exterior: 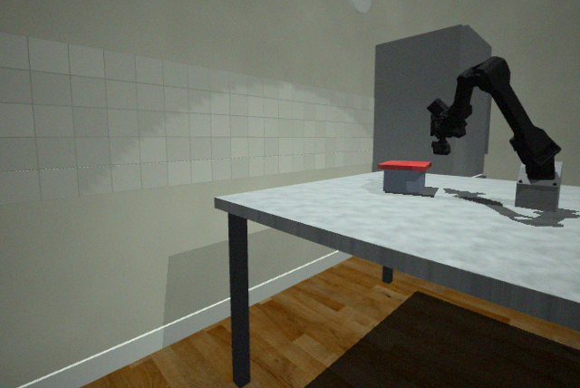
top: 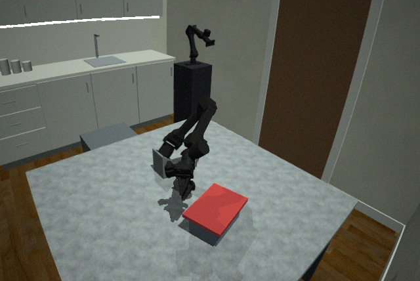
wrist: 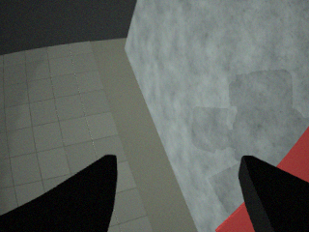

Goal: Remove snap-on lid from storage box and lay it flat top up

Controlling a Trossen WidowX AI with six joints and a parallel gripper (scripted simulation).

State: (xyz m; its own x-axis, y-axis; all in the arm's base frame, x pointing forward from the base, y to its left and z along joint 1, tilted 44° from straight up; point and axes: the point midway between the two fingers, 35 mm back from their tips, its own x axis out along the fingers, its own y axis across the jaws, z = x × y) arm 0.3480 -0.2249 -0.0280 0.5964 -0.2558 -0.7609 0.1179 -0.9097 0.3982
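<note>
The red lid (top: 216,206) (exterior: 404,166) (wrist: 300,157) lies level on top of the blue-grey storage box (top: 203,232) (exterior: 398,181), with its rim overhanging the walls. The box stands upright on the table (top: 111,223) (exterior: 468,228) (wrist: 183,72). My gripper (top: 188,193) (exterior: 440,147) (wrist: 180,166) is partly open, with nothing between its fingers. It hangs above the table beside the box, on the side toward the arm's base, higher than the lid and apart from it. In the wrist view the right finger overlaps the lid's edge; the box walls are hidden there.
The arm's grey base block (top: 158,163) (exterior: 536,195) stands on the table behind the gripper. A second arm (top: 192,42) stands on a dark pedestal (top: 192,91) beyond the table. A grey low unit (top: 108,134) is past the table's far left edge.
</note>
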